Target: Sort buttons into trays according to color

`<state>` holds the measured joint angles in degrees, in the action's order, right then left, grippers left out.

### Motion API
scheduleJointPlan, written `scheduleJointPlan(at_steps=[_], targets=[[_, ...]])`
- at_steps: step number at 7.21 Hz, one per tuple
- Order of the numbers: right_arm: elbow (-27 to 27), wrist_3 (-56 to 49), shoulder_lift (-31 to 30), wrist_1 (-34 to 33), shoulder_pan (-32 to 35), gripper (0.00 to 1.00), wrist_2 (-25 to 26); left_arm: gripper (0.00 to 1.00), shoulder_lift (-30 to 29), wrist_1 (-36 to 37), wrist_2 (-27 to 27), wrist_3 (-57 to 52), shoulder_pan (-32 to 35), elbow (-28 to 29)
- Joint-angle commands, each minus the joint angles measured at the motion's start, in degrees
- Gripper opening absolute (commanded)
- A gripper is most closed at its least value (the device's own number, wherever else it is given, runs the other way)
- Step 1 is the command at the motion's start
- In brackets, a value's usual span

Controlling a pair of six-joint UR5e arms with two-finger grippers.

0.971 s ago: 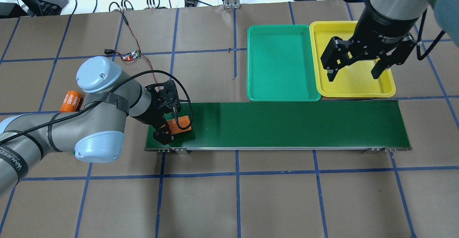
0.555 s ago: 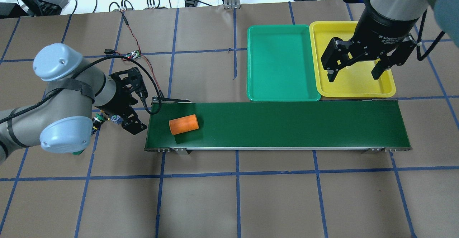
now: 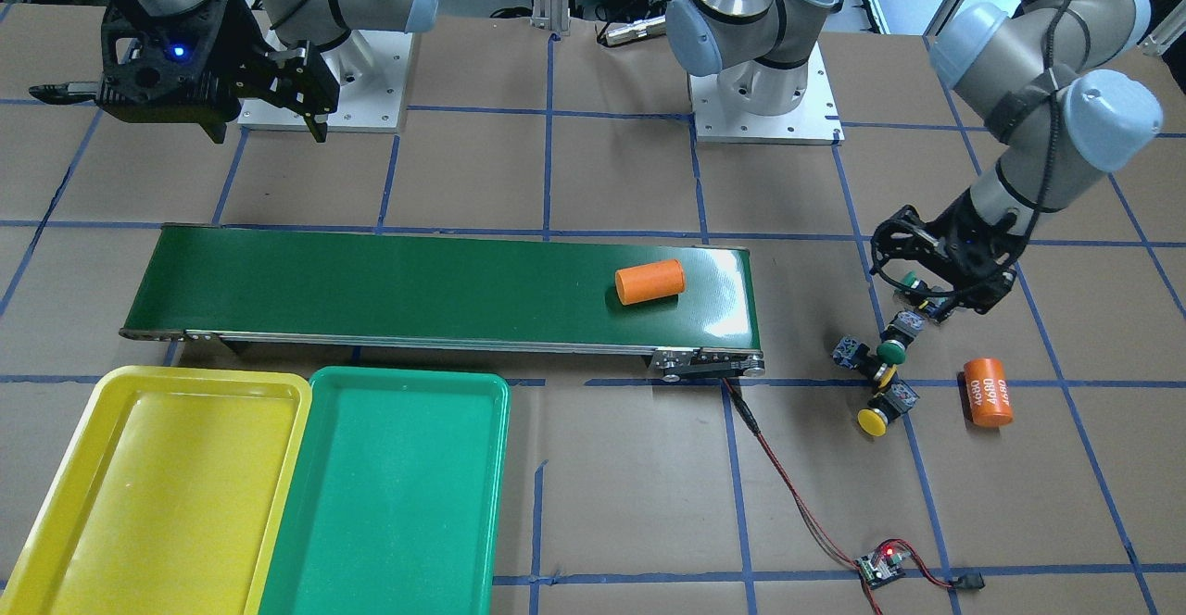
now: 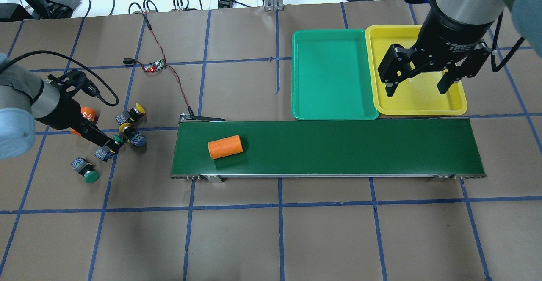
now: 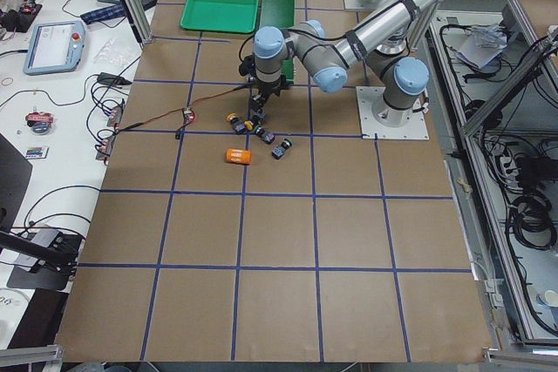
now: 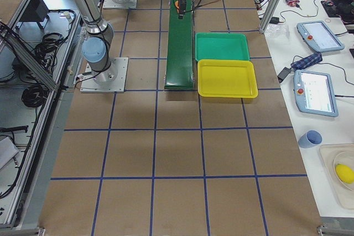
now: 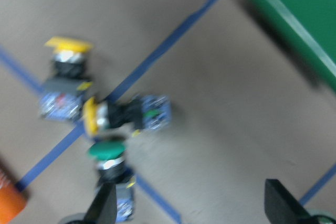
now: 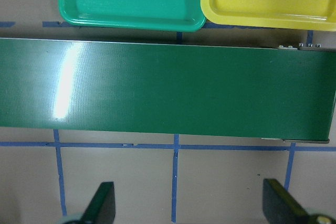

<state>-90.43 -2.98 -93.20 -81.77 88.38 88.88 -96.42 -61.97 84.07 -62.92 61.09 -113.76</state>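
Several buttons lie on the table left of the belt: two yellow-capped (image 4: 136, 110) (image 4: 125, 128) and two green-capped (image 4: 111, 144) (image 4: 88, 175). My left gripper (image 7: 191, 211) hangs open just above this cluster (image 3: 931, 272), nothing between its fingers; one finger (image 7: 105, 205) is beside a green button (image 7: 107, 153). The green tray (image 4: 334, 73) and yellow tray (image 4: 419, 103) sit side by side alongside the belt's right half, both bare. My right gripper (image 4: 416, 87) is open and held high; in the overhead view it overlaps the yellow tray.
A long dark green conveyor belt (image 4: 360, 145) carries an orange cylinder (image 4: 225, 147) near its left end. A second orange cylinder marked 4680 (image 3: 987, 391) lies by the buttons. A small circuit board (image 4: 154, 66) with red-black wires runs to the belt's corner.
My left gripper let go of the orange cylinder on the belt and swung left to the buttons. The cylinder has drifted right along the belt. The right arm stayed put.
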Motion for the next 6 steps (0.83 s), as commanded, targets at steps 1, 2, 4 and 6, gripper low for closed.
scheduleJointPlan(at_steps=[1,2,4,6], targets=[[0.1,-0.2,1.4,-2.8,0.0,1.0,-0.5,1.0,-8.2,0.2,0.1,11.1,-1.2,9.1],[0.1,-0.1,1.4,-4.7,0.0,1.0,-0.4,1.0,-12.8,1.6,3.1,17.7,-1.5,10.4],[0.1,-0.2,1.1,-4.4,0.0,1.0,-0.2,1.0,-18.8,7.9,5.9,25.6,-1.7,12.8],[0.0,-0.2,1.5,-3.9,0.0,1.0,0.4,1.0,-20.6,8.3,6.0,26.2,-1.8,13.7]])
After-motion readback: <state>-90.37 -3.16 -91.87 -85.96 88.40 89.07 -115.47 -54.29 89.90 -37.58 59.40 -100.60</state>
